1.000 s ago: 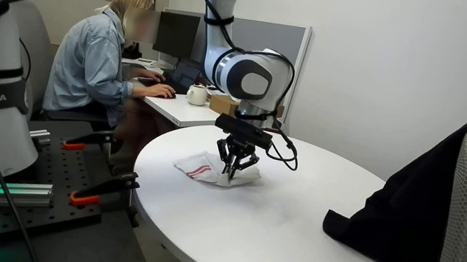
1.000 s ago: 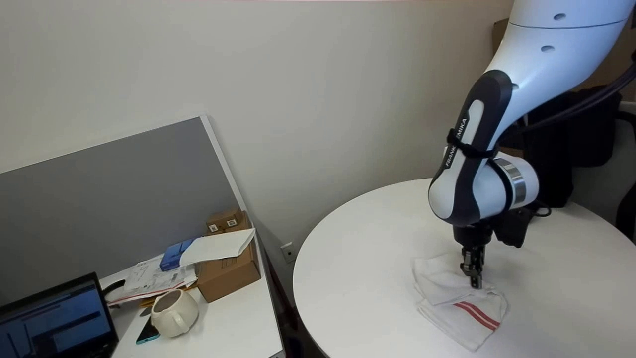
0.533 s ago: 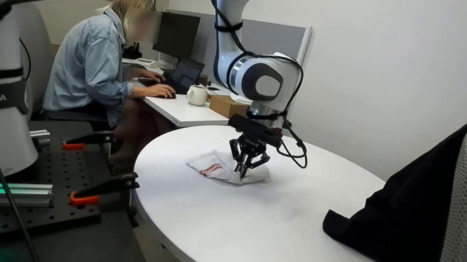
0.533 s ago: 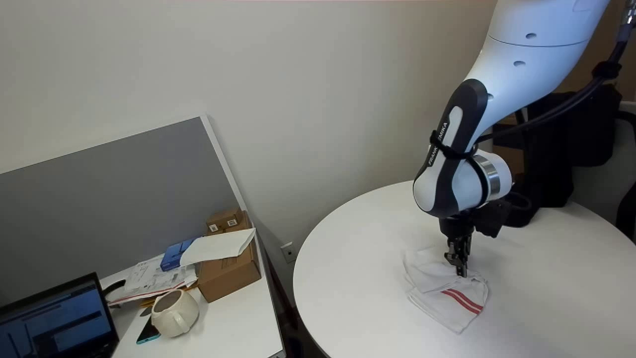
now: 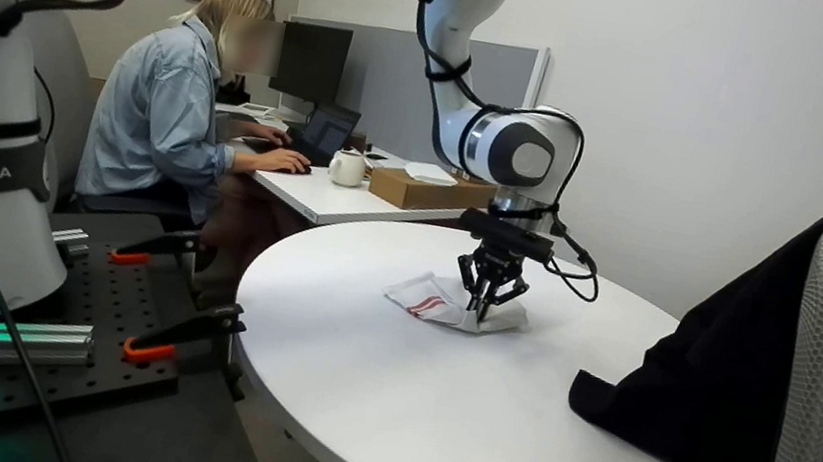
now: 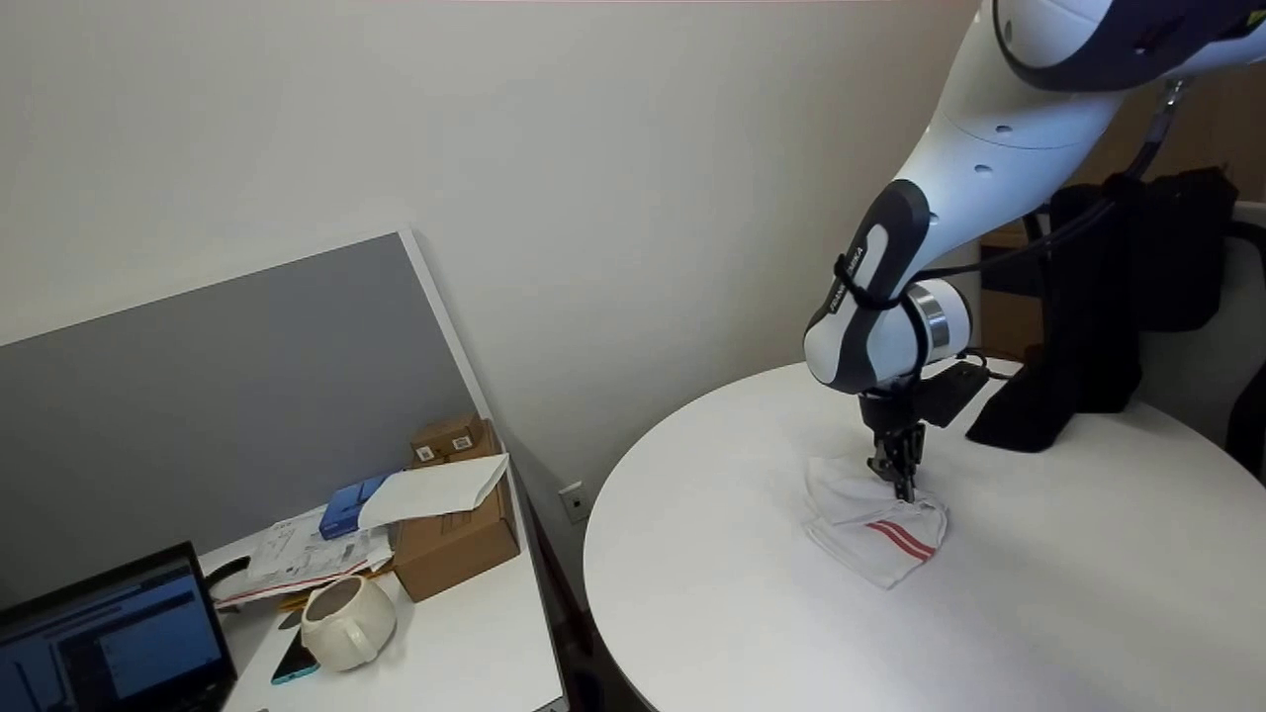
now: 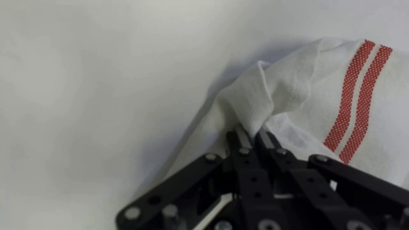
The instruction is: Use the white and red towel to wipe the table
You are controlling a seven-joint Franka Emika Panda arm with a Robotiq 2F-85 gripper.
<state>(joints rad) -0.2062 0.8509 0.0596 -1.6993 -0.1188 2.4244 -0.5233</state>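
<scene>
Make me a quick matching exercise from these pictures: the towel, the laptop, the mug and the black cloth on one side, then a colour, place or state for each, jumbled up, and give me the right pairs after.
Things
1. towel
2. laptop
3. mug
4. black cloth

Descriptions
A. open and lit up
B. draped over a chair back
C. on the round table, pinched in the jaws
D. cream-coloured and upright

Right pairs: 1-C, 2-A, 3-D, 4-B

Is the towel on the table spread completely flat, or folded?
Folded: the towel shows overlapping layers, and the gripper pinches a raised fold.
</scene>
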